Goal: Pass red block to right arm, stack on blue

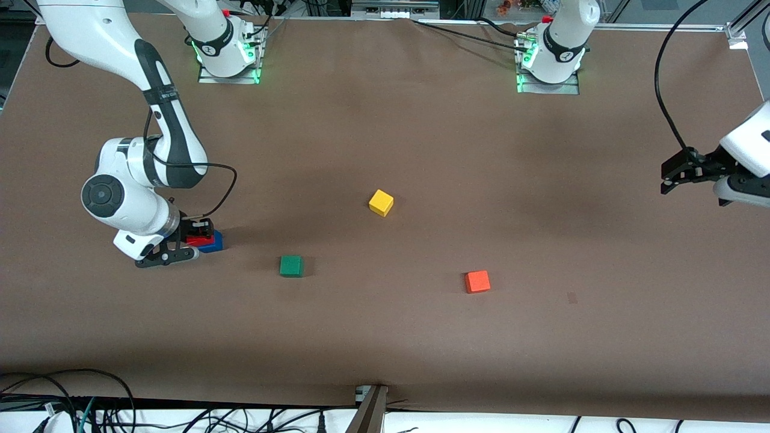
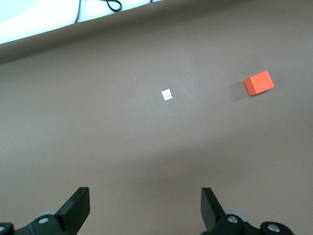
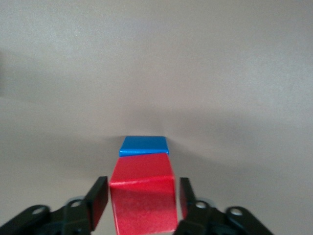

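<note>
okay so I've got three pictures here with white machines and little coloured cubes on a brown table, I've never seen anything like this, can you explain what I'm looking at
These are two robot arms bolted to a brown table, each ending in a two-finger gripper. The wide picture comes from a high camera facing them; the other two come from cameras on each arm's wrist.

The right gripper is down at the right arm's end of the table, its fingers either side of the red block, which sits on the blue block. A slight gap shows at each finger, so it seems to be letting go.

The left gripper waits open in the air over its own end of the table, holding nothing.

Loose on the table lie a yellow cube, a green cube and an orange cube.
</note>
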